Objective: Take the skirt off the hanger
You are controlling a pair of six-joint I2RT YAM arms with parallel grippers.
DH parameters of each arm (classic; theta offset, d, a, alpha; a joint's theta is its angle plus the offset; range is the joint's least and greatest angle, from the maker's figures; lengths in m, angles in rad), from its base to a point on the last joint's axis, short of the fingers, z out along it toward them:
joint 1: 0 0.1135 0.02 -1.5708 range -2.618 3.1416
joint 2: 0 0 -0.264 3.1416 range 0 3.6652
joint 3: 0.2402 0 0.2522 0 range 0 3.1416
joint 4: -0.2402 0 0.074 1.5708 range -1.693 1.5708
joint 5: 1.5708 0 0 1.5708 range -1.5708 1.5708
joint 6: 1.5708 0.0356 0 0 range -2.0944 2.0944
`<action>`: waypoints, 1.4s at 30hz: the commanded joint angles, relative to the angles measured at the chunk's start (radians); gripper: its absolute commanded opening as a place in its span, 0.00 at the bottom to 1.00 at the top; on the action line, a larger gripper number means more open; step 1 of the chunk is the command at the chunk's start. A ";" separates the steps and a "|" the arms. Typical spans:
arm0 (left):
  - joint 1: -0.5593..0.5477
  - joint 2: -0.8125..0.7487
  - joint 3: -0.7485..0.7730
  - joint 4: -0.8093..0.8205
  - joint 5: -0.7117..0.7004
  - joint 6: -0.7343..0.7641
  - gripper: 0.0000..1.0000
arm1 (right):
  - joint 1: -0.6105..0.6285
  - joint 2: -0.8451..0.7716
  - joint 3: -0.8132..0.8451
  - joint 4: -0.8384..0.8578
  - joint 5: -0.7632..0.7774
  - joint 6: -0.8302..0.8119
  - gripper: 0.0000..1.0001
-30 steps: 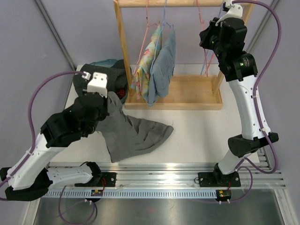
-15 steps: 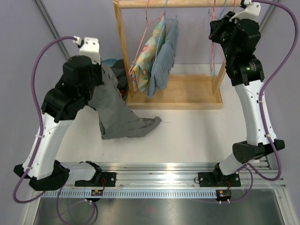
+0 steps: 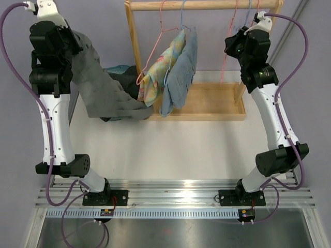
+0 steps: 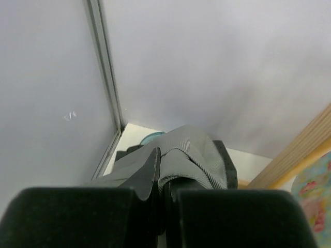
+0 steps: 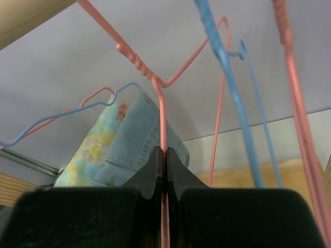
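Note:
The grey skirt [image 3: 103, 95] hangs from my left gripper [image 3: 70, 37], which is raised high at the far left and shut on the fabric's top edge. Its lower end drapes down onto the table by the rack's left post. In the left wrist view the ribbed grey skirt [image 4: 194, 155] bunches between and over my left gripper [image 4: 161, 161]. My right gripper [image 3: 232, 46] is up at the right end of the rack, shut on the thin wire of a bare pink hanger [image 3: 226, 59]. The right wrist view shows that pink hanger [image 5: 163, 116] pinched in my right gripper [image 5: 165, 155].
A wooden rack [image 3: 207, 5] with a tray base [image 3: 212, 106] stands at the back. A floral garment [image 3: 158, 75] and a denim one [image 3: 182, 64] hang on it. Blue hangers [image 5: 227, 72] hang near the pink one. A pile of dark clothes [image 3: 121, 77] lies back left.
My left arm has swung up and to the back left, lifting the grey skirt off the table. My right gripper stayed near the rack's right end, shut on the pink hanger.

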 commanded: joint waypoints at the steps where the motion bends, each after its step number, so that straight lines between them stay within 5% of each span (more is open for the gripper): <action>1: 0.011 -0.010 -0.042 0.301 0.147 -0.005 0.00 | -0.005 -0.125 -0.160 0.067 -0.032 0.058 0.00; 8: 0.066 0.303 0.034 0.239 0.230 -0.062 0.00 | -0.004 -0.329 -0.424 0.127 -0.148 0.100 0.00; 14: 0.072 0.544 0.014 0.219 0.295 -0.114 0.10 | -0.002 -0.480 -0.533 0.168 -0.349 0.063 0.00; 16: 0.074 0.622 0.043 0.197 0.304 -0.135 0.49 | -0.002 -0.518 -0.526 0.146 -0.412 0.036 0.00; 18: 0.074 0.672 0.086 0.138 0.316 -0.144 0.99 | -0.002 -0.535 -0.507 0.113 -0.487 0.000 0.21; 21: 0.072 0.610 0.079 0.100 0.295 -0.178 0.99 | -0.002 -0.529 -0.455 0.087 -0.561 -0.014 0.64; 24: 0.068 0.466 -0.092 0.153 0.253 -0.180 0.99 | -0.001 -0.491 -0.383 0.083 -0.628 0.000 0.84; 35: 0.054 -0.048 -0.454 0.075 0.205 -0.171 0.99 | 0.056 -0.273 -0.070 0.049 -0.624 0.013 0.96; 42: -0.084 -0.428 -0.988 0.168 0.186 -0.198 0.99 | 0.188 -0.066 0.169 -0.049 -0.561 -0.033 0.96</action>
